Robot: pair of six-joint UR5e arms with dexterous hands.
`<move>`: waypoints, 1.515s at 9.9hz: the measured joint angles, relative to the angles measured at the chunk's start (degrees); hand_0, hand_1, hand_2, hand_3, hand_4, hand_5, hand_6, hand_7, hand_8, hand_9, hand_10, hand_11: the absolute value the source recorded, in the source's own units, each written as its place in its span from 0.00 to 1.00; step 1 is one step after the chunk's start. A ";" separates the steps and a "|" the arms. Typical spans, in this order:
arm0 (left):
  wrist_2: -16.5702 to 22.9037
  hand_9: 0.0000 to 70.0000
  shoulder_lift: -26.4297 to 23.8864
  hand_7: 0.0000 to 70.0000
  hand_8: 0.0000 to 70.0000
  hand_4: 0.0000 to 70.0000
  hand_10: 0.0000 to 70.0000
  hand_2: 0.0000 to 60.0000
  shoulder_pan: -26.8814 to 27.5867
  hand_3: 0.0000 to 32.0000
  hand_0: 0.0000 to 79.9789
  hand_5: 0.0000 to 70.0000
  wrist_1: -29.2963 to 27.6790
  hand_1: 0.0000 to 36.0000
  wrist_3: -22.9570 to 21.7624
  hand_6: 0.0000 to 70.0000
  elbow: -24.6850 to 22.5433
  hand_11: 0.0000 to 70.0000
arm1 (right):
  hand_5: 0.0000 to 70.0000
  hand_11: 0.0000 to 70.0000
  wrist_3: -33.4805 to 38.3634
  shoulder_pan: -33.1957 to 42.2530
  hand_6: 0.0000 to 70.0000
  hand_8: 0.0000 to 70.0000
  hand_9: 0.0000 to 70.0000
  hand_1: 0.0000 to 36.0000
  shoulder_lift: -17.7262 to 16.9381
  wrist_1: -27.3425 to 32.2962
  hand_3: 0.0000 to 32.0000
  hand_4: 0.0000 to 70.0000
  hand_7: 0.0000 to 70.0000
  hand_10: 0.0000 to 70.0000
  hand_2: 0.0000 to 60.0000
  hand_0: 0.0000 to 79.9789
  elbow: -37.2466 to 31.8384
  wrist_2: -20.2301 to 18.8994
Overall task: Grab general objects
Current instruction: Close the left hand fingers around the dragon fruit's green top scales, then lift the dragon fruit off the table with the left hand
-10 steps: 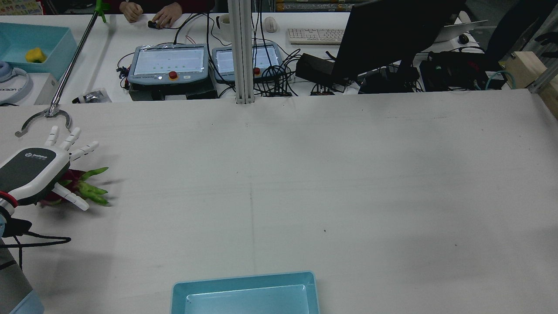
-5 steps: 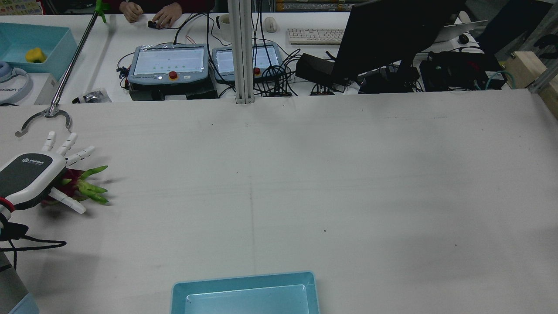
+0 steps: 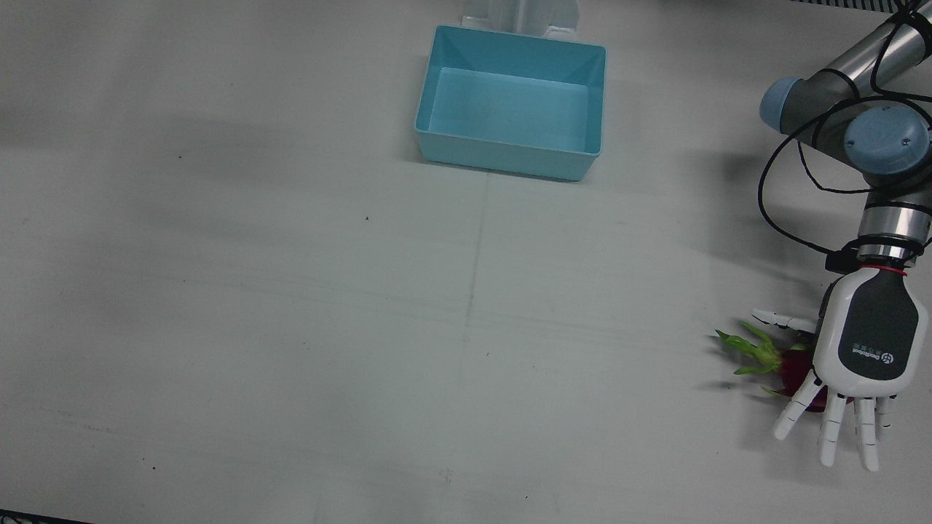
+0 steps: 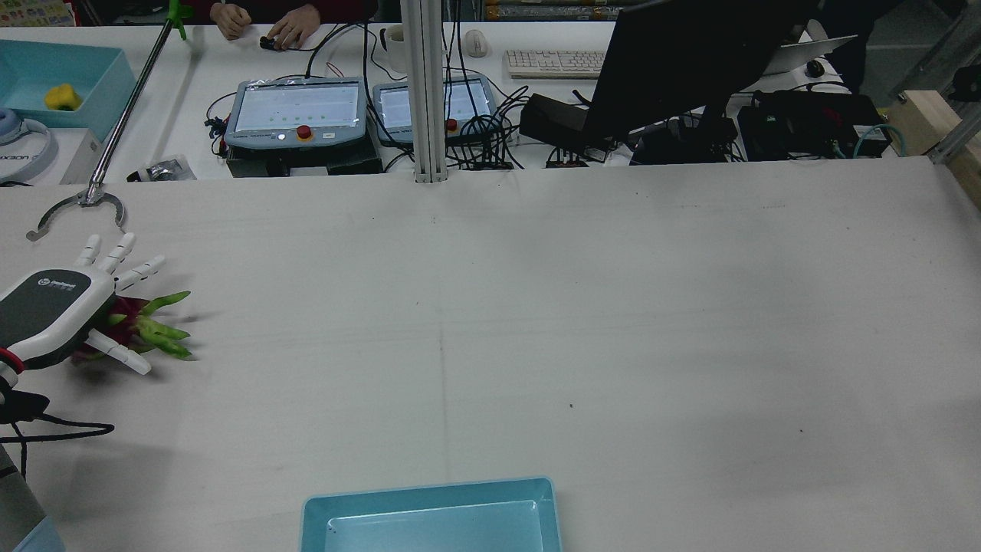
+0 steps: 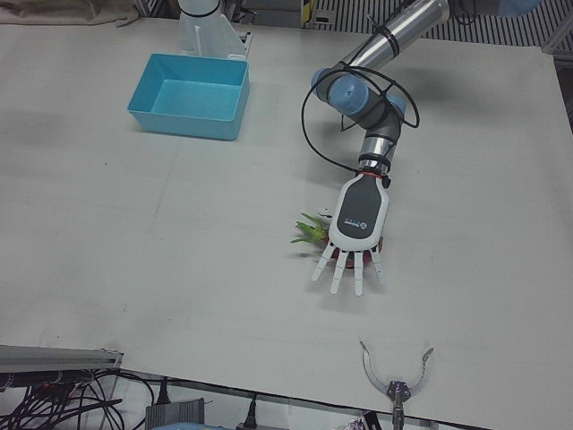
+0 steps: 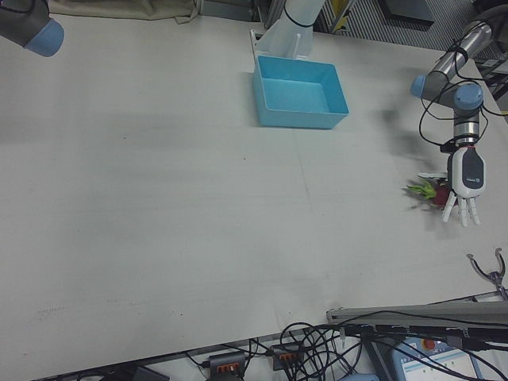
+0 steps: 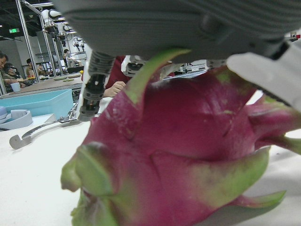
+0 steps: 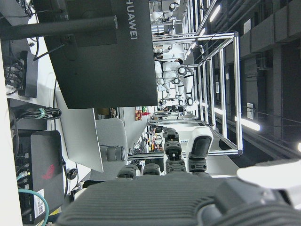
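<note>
Change: the left hand (image 4: 47,314) is being lowered slightly further over the dragon fruit (image 4: 138,328) than a second ago.
Left hand: fingers are being kept spread, nothing gripped.
Dragon fruit: is being covered under the palm, on the table (image 4: 536,322).
Axis: lying across the hand, green tips pointing toward the table's middle.
Right hand: fully open.

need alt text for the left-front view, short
A robot arm's left hand hovers palm-down, fingers spread, over a red dragon fruit with green leaf tips on a white table. An empty blue bin sits at upper left.
</note>
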 measured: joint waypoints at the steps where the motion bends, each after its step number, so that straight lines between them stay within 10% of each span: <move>1: 0.00 0.40 0.00 0.63 0.42 0.32 0.75 0.00 0.01 0.00 0.33 0.41 -0.19 0.00 0.00 0.24 0.00 1.00 | 0.00 0.00 0.00 0.00 0.00 0.00 0.00 0.00 0.00 0.00 0.00 0.00 0.00 0.00 0.00 0.00 0.00 0.00; 2: 0.00 0.70 0.01 0.86 0.63 0.56 1.00 0.00 0.03 0.00 0.29 0.51 -0.36 0.00 0.00 0.40 0.06 1.00 | 0.00 0.00 0.00 0.00 0.00 0.00 0.00 0.00 0.00 0.00 0.00 0.00 0.00 0.00 0.00 0.00 0.00 0.00; 3: 0.00 0.96 0.02 1.00 0.82 0.80 1.00 0.03 0.05 0.00 0.26 0.62 -0.51 0.00 0.00 0.58 0.18 1.00 | 0.00 0.00 0.00 0.00 0.00 0.00 0.00 0.00 0.00 0.00 0.00 0.00 0.00 0.00 0.00 0.00 0.00 0.00; 8: -0.05 1.00 0.09 1.00 1.00 1.00 1.00 0.27 0.04 0.00 0.11 0.82 -1.49 0.00 0.06 0.91 1.24 1.00 | 0.00 0.00 0.00 0.00 0.00 0.00 0.00 0.00 -0.01 0.00 0.00 0.00 0.00 0.00 0.00 0.00 -0.01 0.00; 11: -0.15 1.00 0.13 1.00 1.00 1.00 1.00 1.00 -0.44 0.00 0.00 0.91 -1.64 0.00 -0.16 1.00 0.72 1.00 | 0.00 0.00 0.00 0.00 0.00 0.00 0.00 0.00 -0.01 0.00 0.00 0.00 0.00 0.00 0.00 0.00 0.00 0.00; 15: 0.01 1.00 -0.23 1.00 1.00 1.00 1.00 1.00 -3.84 0.00 0.00 0.90 2.38 0.00 -0.77 1.00 -9.54 1.00 | 0.00 0.00 0.00 0.00 0.00 0.00 0.00 0.00 -0.01 0.00 0.00 0.00 0.00 0.00 0.00 0.00 0.06 0.00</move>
